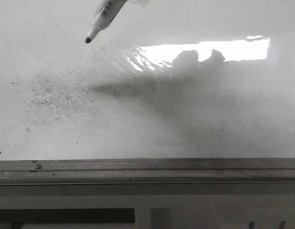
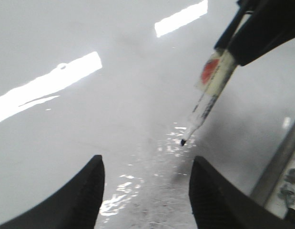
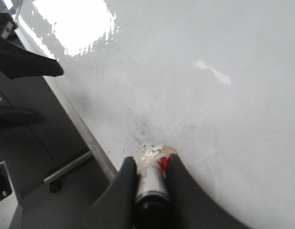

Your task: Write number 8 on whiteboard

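Above the whiteboard [image 1: 195, 129], your right end effector [image 3: 152, 171] is clamped on a marker [image 1: 103, 20], tip down just off the smudged surface. Your left end effector [image 2: 146, 191] hangs open nearby, holding nothing. No 8 shows.

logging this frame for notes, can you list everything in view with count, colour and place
whiteboard: one, glossy white with glare, faint grey erased smudges and scratchy residue at front-view left; fills the view; no 8 drawn yet
rail: one, grey metal, along the board's near edge
marker: one, pale barrel, black tip, uncapped, tip hanging above the board at upper left of the front view
right gripper: one, black, clamped on the marker barrel
left gripper: one, black, jaws apart, holding nothing, over the board near the marker tip
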Controlling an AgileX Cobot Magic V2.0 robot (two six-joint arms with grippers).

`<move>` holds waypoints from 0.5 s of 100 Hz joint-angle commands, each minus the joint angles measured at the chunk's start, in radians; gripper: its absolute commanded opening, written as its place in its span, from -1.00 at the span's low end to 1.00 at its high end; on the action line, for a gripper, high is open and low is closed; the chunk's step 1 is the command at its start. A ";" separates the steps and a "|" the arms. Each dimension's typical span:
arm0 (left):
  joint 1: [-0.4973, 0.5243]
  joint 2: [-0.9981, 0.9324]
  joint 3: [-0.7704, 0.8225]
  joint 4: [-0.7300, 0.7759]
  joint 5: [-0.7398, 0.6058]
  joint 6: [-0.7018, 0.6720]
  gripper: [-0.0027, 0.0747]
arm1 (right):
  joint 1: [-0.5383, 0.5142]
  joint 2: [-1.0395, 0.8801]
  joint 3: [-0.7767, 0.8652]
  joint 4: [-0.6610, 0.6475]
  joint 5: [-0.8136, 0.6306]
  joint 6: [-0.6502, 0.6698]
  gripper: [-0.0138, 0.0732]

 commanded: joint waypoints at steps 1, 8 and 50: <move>0.081 -0.009 -0.035 -0.035 -0.065 -0.011 0.02 | -0.037 -0.019 -0.064 0.011 -0.029 0.010 -0.82; 0.132 -0.009 -0.035 -0.089 -0.065 -0.011 0.02 | -0.064 -0.019 -0.083 0.011 -0.029 0.012 -0.82; 0.172 -0.009 -0.035 -0.128 -0.068 -0.011 0.02 | -0.172 0.139 -0.101 0.019 0.041 0.044 -0.82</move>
